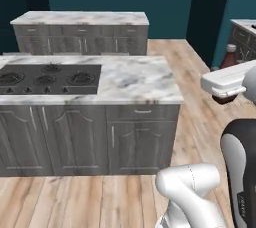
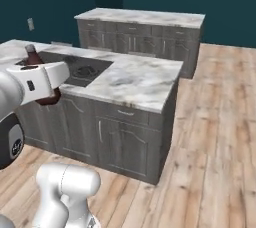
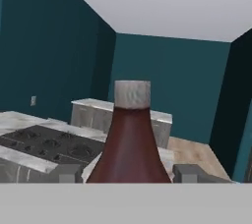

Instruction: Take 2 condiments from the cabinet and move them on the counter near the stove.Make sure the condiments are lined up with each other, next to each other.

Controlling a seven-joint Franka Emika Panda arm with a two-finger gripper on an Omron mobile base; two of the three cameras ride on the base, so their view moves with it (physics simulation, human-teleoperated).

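The gripper [image 3: 129, 173] is part-way closed, its two dark fingertips [image 3: 69, 173] pinching the wide lower body of a dark red-brown condiment bottle [image 3: 130, 144]. The bottle stands upright between the jaws, its narrow neck and pale cap rising above them. Its base is cut off at the bottom of the hand view.

In the left base view the bottle [image 1: 229, 58] pokes up just behind the white hand, cap and shoulder visible above it and a dark sliver of its bottom below; the middle is hidden by the hand. It hangs in the air over the wooden floor, well apart from the counter [image 1: 140, 79]. The right base view shows the same: the bottle [image 2: 34, 58] is mostly covered by the hand, with the cap above and the rounded base below.

Beyond the jaws and lower down lies the marble counter, with the black stove [image 1: 47, 78] set into it on the side farther from the bottle. Its burners and front knobs are small and blurred. A second marble-topped cabinet run [image 1: 82, 32] stands farther back against the teal wall [image 3: 162, 75].
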